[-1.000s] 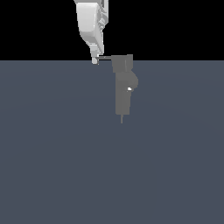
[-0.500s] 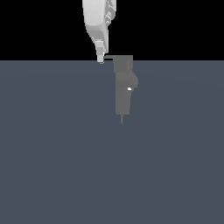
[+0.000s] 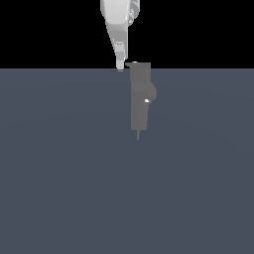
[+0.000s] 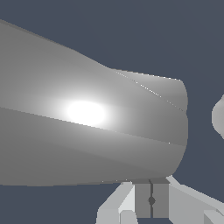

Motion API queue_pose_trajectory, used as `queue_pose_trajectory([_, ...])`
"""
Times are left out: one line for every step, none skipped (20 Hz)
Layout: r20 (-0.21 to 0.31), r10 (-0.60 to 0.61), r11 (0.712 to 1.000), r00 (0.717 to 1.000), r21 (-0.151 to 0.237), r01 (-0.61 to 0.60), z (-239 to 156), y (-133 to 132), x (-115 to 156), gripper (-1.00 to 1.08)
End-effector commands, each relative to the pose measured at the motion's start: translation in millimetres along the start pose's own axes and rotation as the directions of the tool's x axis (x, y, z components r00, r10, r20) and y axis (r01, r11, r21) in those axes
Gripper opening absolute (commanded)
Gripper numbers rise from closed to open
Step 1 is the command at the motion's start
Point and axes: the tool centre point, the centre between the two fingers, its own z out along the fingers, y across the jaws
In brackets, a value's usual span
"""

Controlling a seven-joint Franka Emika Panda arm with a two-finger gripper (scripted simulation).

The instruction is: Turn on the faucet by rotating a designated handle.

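Observation:
The faucet (image 3: 140,96) is a grey blocky upright body with a rounded bulge, a white dot and a thin spike below, standing on the dark floor in the exterior view. Only a short stub of its handle (image 3: 131,64) shows on the exterior view's left of the top block. My gripper (image 3: 120,65) hangs down from above with its tip right beside that stub. In the wrist view, a large grey tapering bar, the handle (image 4: 100,127), fills most of the picture. My gripper (image 4: 151,200) is shut, fingers pressed together with nothing between them, just beside the bar.
A flat dark blue-grey floor (image 3: 69,188) spreads around the faucet. A rounded grey part of the faucet (image 4: 218,116) shows in the wrist view. The white arm (image 3: 119,20) comes down from above.
My gripper has moved toward the exterior view's right, close up to the faucet's top block. The handle's visible length on that side has shrunk from a bar to a short stub.

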Motion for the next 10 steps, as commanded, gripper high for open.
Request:
queue_pose_trajectory([0.001, 0.021, 1.000, 1.000, 0.002, -0.021, -1.2, 0.9, 28.5, -1.00])
queue_pose_trajectory([0.001, 0.022, 1.000, 1.000, 0.003, -0.022, -1.4, 1.4, 35.6, -1.00])
queue_pose_trajectory([0.001, 0.023, 1.000, 1.000, 0.003, -0.023, -1.7, 2.0, 42.9, -1.00])
queue_pose_trajectory([0.002, 0.024, 1.000, 1.000, 0.004, -0.024, -2.0, 2.6, 50.2, -1.00])
queue_pose_trajectory([0.002, 0.024, 1.000, 1.000, 0.004, -0.024, -2.3, 3.2, 57.5, -1.00])
queue_pose_trajectory([0.002, 0.025, 1.000, 1.000, 0.005, -0.025, -2.5, 3.7, 64.6, -1.00])
queue_pose_trajectory([0.002, 0.026, 1.000, 1.000, 0.005, -0.026, -2.8, 4.3, 71.9, -1.00])
queue_pose_trajectory([0.002, 0.027, 1.000, 1.000, 0.006, -0.027, -3.0, 4.8, 78.9, -1.00])
queue_pose_trajectory([0.003, 0.027, 1.000, 1.000, 0.006, -0.027, -3.4, 5.4, 86.1, -1.00])
queue_pose_trajectory([0.003, 0.028, 1.000, 1.000, 0.007, -0.028, -3.6, 5.9, 93.0, -1.00])
